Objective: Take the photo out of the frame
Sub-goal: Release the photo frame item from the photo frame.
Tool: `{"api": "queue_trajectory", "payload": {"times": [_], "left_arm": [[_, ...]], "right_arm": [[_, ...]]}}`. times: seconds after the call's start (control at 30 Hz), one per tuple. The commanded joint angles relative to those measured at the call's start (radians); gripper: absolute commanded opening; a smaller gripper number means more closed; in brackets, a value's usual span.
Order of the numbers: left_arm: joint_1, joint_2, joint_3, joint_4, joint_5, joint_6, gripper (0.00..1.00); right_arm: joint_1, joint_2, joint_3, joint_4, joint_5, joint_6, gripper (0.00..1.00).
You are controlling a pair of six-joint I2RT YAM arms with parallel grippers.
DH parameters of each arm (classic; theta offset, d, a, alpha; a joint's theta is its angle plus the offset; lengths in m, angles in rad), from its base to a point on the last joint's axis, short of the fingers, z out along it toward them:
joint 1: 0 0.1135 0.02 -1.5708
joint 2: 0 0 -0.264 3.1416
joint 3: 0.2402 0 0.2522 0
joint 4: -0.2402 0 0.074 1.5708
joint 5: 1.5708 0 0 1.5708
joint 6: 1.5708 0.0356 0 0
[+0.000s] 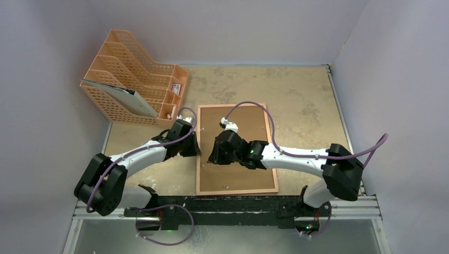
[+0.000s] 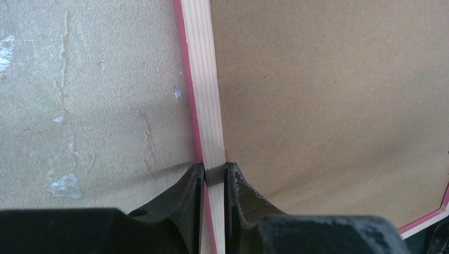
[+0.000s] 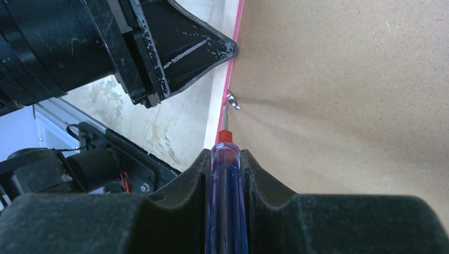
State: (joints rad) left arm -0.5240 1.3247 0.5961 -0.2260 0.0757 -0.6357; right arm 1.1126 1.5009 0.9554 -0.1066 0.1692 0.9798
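Firstly, at the left end effector (image 2: 213, 172): closed narrow on the left rail of the frame (image 2: 204, 79), pinching the pale wood strip with one finger outside, by the pink edge, and the other inside, just over the brown backing board (image 2: 328, 106). Shows again in the right wrist view as a black fingertip pressed to that same rail, a little beyond the clip.

Next, at the right end effector (image 3: 226, 154): clamped on a screwdriver (image 3: 225, 206) with a clear blue handle and red collar, held lengthwise between the fingers and aimed forward. Reaches with a thin metal shaft to a small metal clip (image 3: 231, 100) at the seam of rail and backing board; cannot tell whether touching or just beside.

Outward from there: lying flat and back-up on the tabletop (image 2: 95, 106), as to the frame, roughly midway between the two arms, long sides running away from the bases. Crossed from the right by the right forearm. Cannot tell where the photo lies: only brown board and pink-red border on view.

Farther off, at the far left: an orange mesh file rack (image 1: 132, 69), near the frame's far left corner but apart from it, with a grey folder (image 1: 127, 98) leaning in its nearest slot.
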Motion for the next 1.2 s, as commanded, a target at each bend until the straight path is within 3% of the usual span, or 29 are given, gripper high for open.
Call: {"api": "queue_trajectory", "payload": {"times": [0.0,1.17], "left_arm": [[-0.001,-0.025,-0.008,-0.021,0.020,-0.002,0.00],[0.000,-0.018,-0.008,-0.029,-0.009,0.002,0.00]], "right_arm": [[0.006,0.008,0.015,0.044,0.061,0.032,0.00],[0.007,-0.069,0.008,-0.016,0.017,-0.034,0.00]]}}
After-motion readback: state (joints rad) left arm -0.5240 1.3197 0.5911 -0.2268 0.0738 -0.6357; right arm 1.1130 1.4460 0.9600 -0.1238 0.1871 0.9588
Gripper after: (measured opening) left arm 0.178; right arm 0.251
